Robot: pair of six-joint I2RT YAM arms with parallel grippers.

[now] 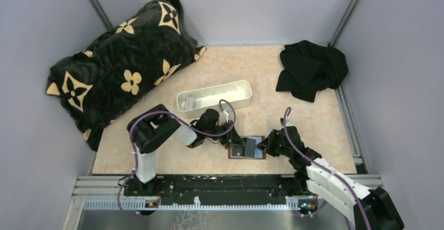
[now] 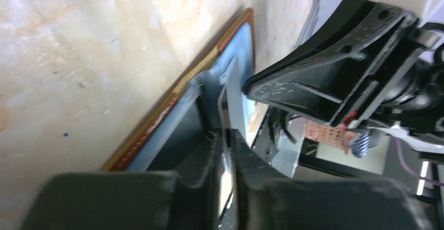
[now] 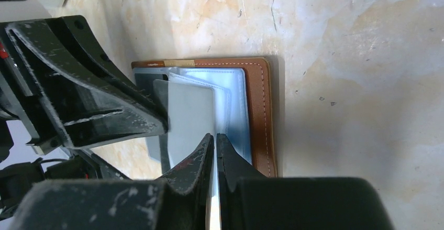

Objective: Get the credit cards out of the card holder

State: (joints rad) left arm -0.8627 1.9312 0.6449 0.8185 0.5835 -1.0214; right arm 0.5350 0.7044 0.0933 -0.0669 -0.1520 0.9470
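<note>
**Clerk:** Left gripper (image 2: 226, 134)?
**Inspector:** Nearly closed, pinching one edge of a thin grey rectangular credit card (image 3: 191, 117) that is tilted up over the pockets.
**Clerk:** Right gripper (image 3: 215, 137)?
**Inspector:** Pinched almost shut on a pale blue inner leaf of the brown leather folding card holder (image 3: 259, 109). The holder lies open on the beige marbled tabletop (image 3: 340, 57) between both grippers, nearer than the long white plastic tray (image 1: 230, 101).

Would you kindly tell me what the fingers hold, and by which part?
Left fingers pinch the grey card by its edge; right fingers seem to clamp the card holder at its inner pocket.
</note>
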